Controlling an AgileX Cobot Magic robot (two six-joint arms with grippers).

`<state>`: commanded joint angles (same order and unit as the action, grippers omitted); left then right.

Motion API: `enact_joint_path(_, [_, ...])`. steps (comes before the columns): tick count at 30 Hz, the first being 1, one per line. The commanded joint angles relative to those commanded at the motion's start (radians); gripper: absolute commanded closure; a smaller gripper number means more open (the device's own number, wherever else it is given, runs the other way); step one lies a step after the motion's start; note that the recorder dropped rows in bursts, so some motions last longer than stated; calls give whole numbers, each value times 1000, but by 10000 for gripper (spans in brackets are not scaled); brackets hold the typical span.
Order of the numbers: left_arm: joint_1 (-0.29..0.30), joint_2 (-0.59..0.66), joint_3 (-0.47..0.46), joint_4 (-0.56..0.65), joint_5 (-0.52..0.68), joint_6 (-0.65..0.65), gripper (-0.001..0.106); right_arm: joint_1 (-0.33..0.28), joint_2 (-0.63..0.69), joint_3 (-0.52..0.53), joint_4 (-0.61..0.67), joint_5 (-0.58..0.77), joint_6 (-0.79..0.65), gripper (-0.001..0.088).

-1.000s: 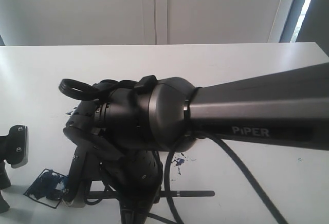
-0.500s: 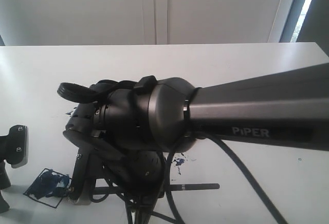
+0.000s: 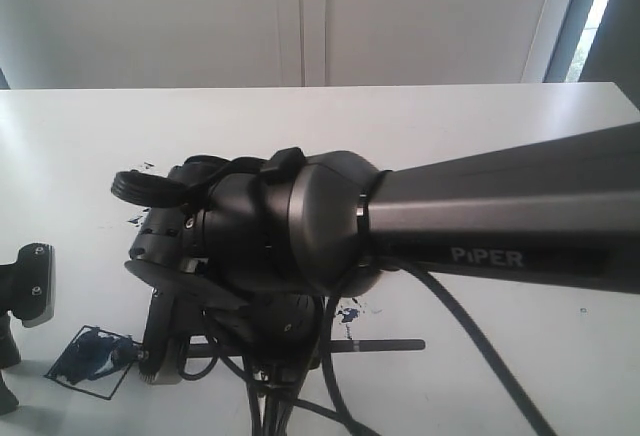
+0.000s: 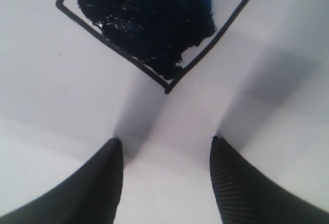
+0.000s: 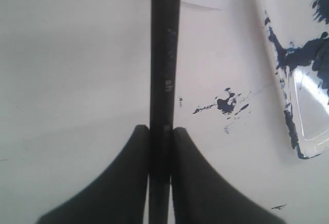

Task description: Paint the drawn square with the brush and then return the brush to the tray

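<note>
Right gripper point(image 5: 162, 131): jaws closed tight on the brush point(image 5: 165, 54), a slim matte black rod over the white table point(image 5: 72, 80), near the glossy paint-smeared tray point(image 5: 286, 112). Left gripper point(image 4: 164, 144): jaws wide apart, empty, near a corner of the drawn square point(image 4: 149, 23), whose blue-black fill is denser than one second ago

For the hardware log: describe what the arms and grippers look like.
The right arm is dark grey: a rounded joint housing leading to a tapered link marked PIPER in pale letters. Black cables trail from it. The left gripper and right gripper have black, curved, tapering fingers; the left's show a fine weave texture.
</note>
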<state>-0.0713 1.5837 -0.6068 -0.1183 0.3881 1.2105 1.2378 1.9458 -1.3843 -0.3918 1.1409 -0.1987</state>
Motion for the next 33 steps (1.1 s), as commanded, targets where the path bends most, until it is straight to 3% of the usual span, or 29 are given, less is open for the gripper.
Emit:
enact_joint_path(4, [0,-16,0,0,-3,0,494,0,2,0,-20,0,2,868])
enact_joint_path(12, [0,-25,0,0,-14,0,494,15,2,0,85,22,-94,868])
enact_joint_path(19, [0,-25,0,-2,-18,0,494,38,2,0,90,18,-112,868])
enact_joint_path(33, [0,-95,0,45,35,-2,494,36,2,0,-50,42,-1,868])
